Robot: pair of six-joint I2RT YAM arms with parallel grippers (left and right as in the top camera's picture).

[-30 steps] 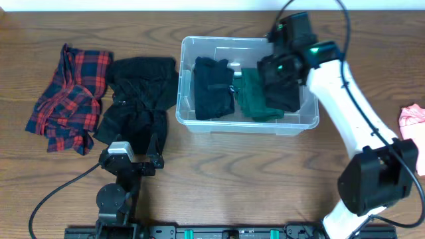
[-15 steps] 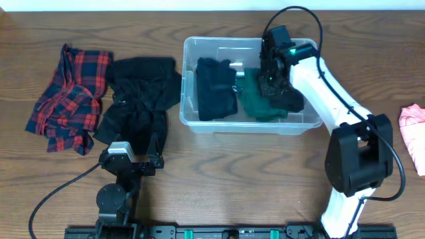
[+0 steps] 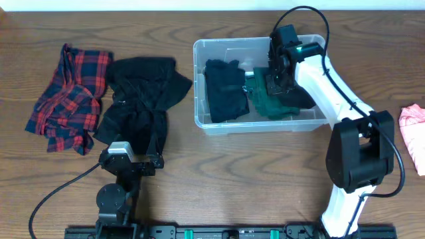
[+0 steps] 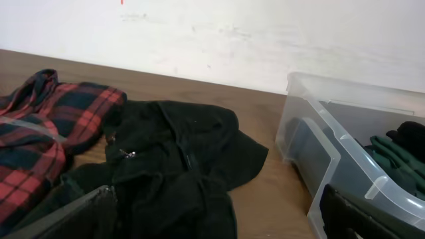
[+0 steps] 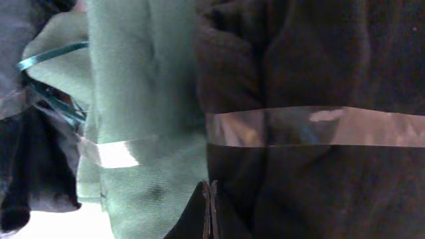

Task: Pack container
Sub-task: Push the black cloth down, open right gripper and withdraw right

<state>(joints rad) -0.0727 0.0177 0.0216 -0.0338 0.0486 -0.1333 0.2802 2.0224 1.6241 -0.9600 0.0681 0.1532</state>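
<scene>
The clear container (image 3: 202, 79) stands right of the table's middle, and its near wall (image 4: 332, 143) shows in the left wrist view. It holds a folded black garment (image 3: 226, 89), a green garment (image 3: 262, 99) and a dark garment (image 3: 299, 99). My right gripper (image 3: 277, 78) reaches down inside it. The right wrist view shows that gripper (image 5: 210, 212) shut, fingers pressed together with nothing between them, over the seam between green cloth (image 5: 139, 99) and black cloth (image 5: 319, 66). My left gripper (image 3: 136, 149) rests open near the front edge; it (image 4: 216, 202) faces a black garment (image 4: 172, 153).
A loose black garment (image 3: 139, 99) lies left of the container, and a red plaid shirt (image 3: 66, 96) lies further left. A pink cloth (image 3: 413, 123) sits at the right edge. The right arm's base (image 3: 358, 166) stands in front of the container.
The right gripper has gone down into the container with the dark garment and shut fully. The container has slid a little to the right. The left arm has not moved.
</scene>
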